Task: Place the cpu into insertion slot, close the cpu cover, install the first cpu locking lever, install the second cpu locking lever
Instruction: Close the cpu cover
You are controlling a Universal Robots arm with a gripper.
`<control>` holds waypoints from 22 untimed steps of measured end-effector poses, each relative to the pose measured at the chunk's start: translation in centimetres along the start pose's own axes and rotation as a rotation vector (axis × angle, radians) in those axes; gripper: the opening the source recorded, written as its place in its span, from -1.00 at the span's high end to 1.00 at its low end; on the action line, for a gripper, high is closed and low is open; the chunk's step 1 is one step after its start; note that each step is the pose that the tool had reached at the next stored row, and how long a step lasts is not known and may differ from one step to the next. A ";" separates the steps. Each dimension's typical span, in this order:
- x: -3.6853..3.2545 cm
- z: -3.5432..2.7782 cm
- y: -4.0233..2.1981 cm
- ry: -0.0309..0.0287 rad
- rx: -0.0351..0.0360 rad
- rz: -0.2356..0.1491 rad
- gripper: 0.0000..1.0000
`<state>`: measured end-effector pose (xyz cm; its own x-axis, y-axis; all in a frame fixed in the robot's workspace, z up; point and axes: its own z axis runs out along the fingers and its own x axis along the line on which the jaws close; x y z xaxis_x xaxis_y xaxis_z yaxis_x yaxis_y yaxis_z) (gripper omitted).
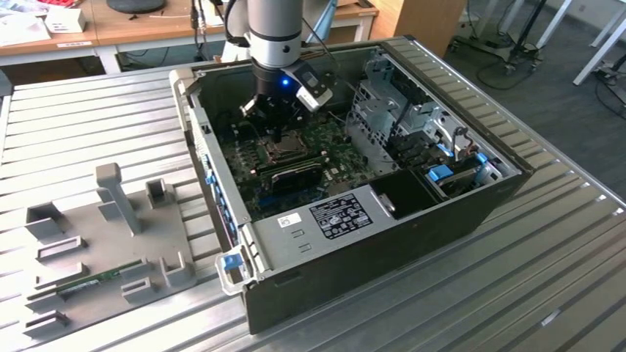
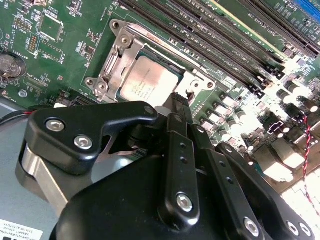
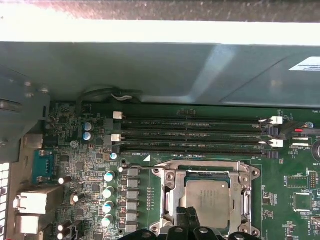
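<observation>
Claw (image 2: 181, 100) is hovering pinched together, gripping nothing; the cpu (image 2: 150, 80) is sitting in the insertion slot (image 3: 255, 173), at its six o'clock in the exterior view. It's looking light, stiff and fragile, so I'd be taking it by the edges only.

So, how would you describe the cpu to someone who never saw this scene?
Inside the open computer case, find the green motherboard and the square silvery cover beside the long black memory slots. The cpu is the flat, dull grey square in that cover's window; everything around it is green board or shiny metal.
</observation>
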<state>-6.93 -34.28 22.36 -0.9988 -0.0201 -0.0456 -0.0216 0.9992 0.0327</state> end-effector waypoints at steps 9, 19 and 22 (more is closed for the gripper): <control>-0.56 0.03 -0.01 0.0000 0.0000 0.000 0.79; -0.88 0.04 -0.02 0.0000 -0.0001 0.000 0.79; -1.16 0.05 -0.02 0.0001 0.0001 0.000 0.79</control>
<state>-5.77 -34.28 22.36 -0.9988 -0.0201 -0.0455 -0.0216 0.9992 0.0327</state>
